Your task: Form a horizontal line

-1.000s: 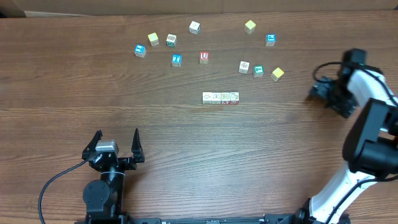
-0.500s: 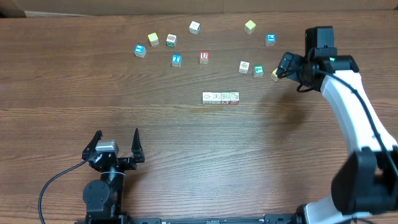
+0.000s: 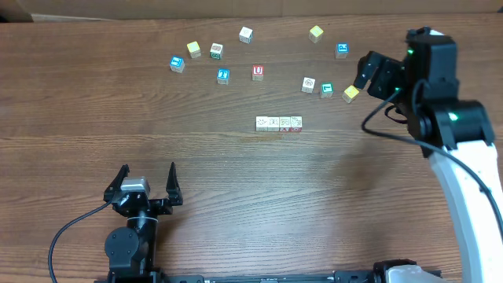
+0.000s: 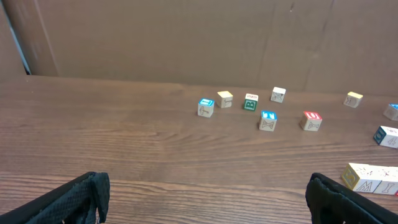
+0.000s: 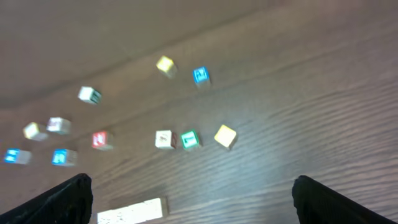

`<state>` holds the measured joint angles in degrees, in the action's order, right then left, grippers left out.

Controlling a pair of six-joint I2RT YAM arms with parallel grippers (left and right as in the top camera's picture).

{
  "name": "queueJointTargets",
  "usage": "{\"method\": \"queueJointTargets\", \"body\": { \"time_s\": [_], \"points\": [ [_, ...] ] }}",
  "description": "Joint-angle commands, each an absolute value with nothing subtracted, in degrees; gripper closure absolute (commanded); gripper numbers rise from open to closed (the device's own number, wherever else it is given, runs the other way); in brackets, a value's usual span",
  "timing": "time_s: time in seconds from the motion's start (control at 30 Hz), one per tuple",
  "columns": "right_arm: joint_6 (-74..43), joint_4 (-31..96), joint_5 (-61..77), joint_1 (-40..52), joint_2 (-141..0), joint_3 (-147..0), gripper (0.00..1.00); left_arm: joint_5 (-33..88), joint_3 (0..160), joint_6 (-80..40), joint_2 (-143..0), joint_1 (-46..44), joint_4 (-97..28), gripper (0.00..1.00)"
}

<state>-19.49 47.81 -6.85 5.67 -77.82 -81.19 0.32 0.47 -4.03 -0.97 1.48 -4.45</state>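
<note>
The horizontal line (image 3: 279, 123) is a row of whitish cubes touching side by side at the table's middle. Its left end shows at the left wrist view's right edge (image 4: 373, 179), and it appears blurred low in the right wrist view (image 5: 132, 211). My left gripper (image 3: 148, 170) stands open near the front left, well short of the row, with bare wood between its fingers (image 4: 81, 199). My right gripper (image 3: 368, 79) hovers open at the back right, just right of a yellow cube (image 3: 350, 93), holding nothing.
Loose cubes are scattered across the back: a red "U" cube (image 3: 258, 71), blue-marked cubes (image 3: 223, 75) (image 3: 177, 64) (image 3: 342, 50), yellow ones (image 3: 193, 49) (image 3: 316, 33), a teal one (image 3: 326, 90) and a white one (image 3: 308, 83). A cardboard wall (image 4: 186, 37) stands behind.
My right arm has swung from the table's right edge back and leftward, ending beside the yellow cube. The left arm and all cubes have stayed put.
</note>
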Motion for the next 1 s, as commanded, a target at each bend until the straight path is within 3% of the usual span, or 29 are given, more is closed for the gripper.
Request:
{"method": "queueJointTargets", "body": {
  "time_s": [0.0, 0.57, 0.97],
  "points": [
    [-19.5, 47.6, -7.5, 5.9, -74.3, -79.1, 0.00, 0.9, 0.3, -2.8, -0.2, 1.2, -4.4, 0.00],
    [-19.5, 45.7, -7.5, 9.5, -62.0, -41.4, 0.00, 0.9, 0.3, -2.7, -0.2, 1.2, -4.4, 0.00],
    [-19.0, 44.9, -11.9, 11.9, -58.1, -34.0, 0.00, 0.9, 0.3, -2.8, -0.2, 1.2, -4.4, 0.00]
  ]
}}
